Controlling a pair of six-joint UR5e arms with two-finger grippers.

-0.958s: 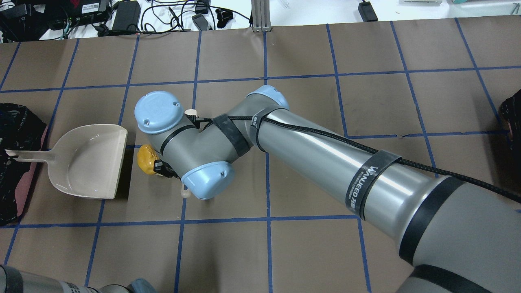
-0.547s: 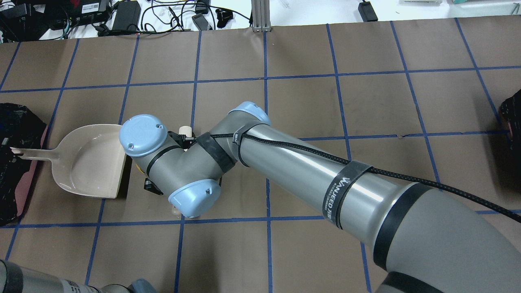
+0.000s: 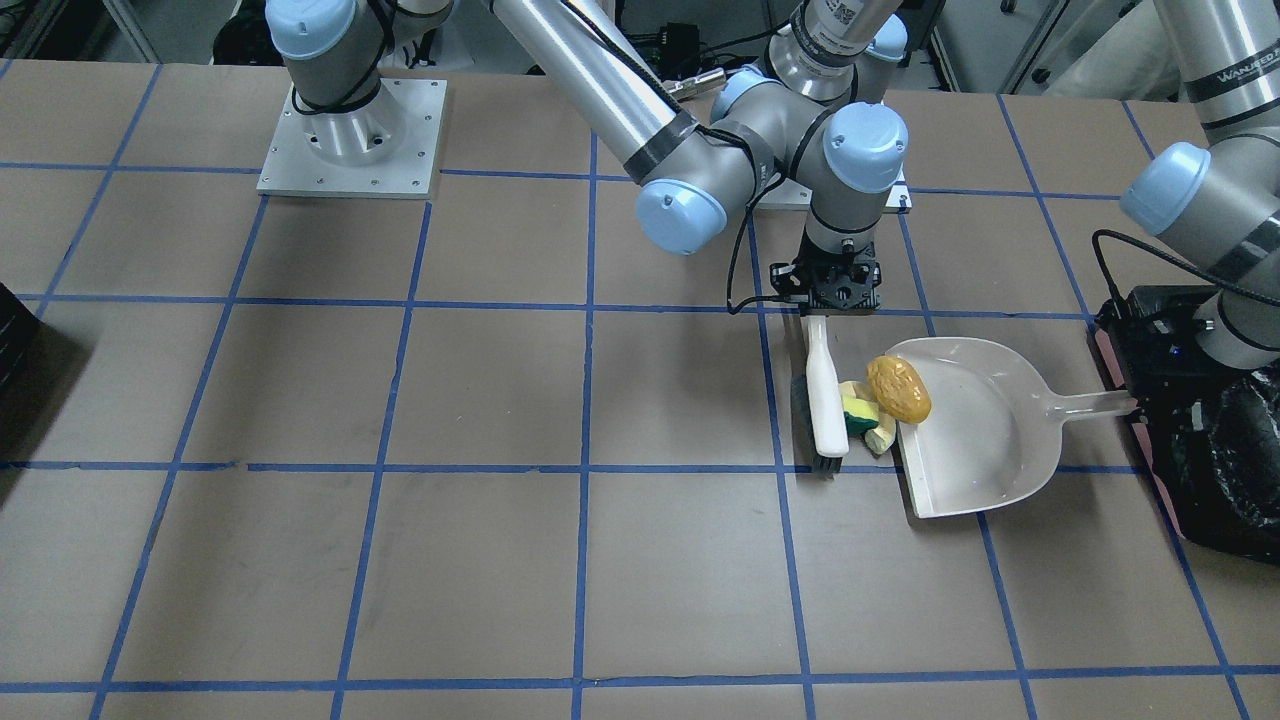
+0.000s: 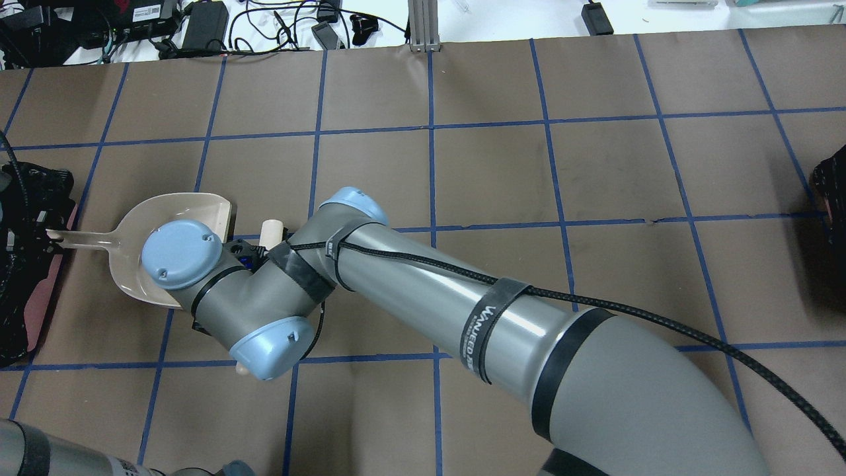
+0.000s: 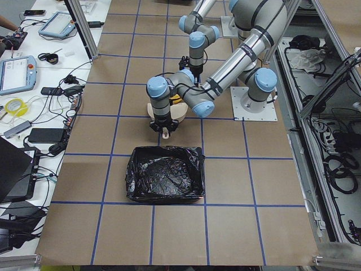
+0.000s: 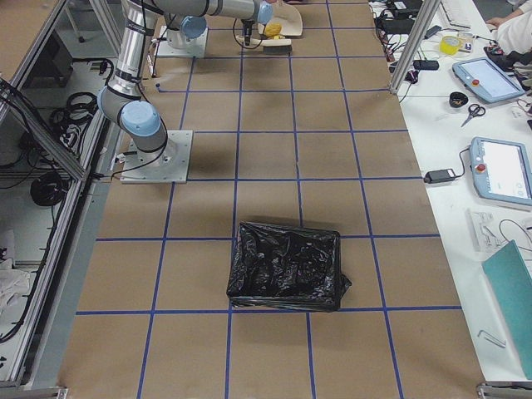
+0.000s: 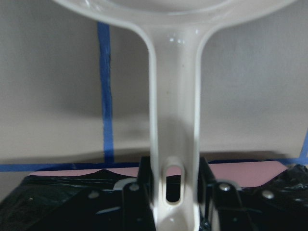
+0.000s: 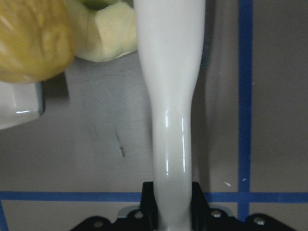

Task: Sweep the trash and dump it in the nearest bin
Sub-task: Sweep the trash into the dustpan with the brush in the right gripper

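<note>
My right gripper (image 3: pixel 840 300) is shut on the white brush (image 3: pixel 825 400) by its handle (image 8: pixel 171 72). The brush lies against the trash: the orange-brown lump (image 3: pixel 898 388) sits on the lip of the beige dustpan (image 3: pixel 990 430), while the yellow-green sponge piece (image 3: pixel 858 412) and the cream scraps (image 3: pixel 880 435) lie on the table between brush and pan. My left gripper (image 3: pixel 1133 402) is shut on the dustpan handle (image 7: pixel 175 120) above the near edge of the bin (image 3: pixel 1225 470). In the overhead view my right arm hides the trash.
A second black-bagged bin (image 6: pixel 287 266) stands at the table's other end, seen at the overhead view's right edge (image 4: pixel 833 192). The two arm bases (image 3: pixel 350 140) are at the table's back. Cables and devices (image 4: pixel 198 26) lie beyond the far edge.
My right arm has swept left with the brush, pushing the trash up to the dustpan's mouth. The dustpan has shifted a little farther from me, and my left gripper has come further into view.
</note>
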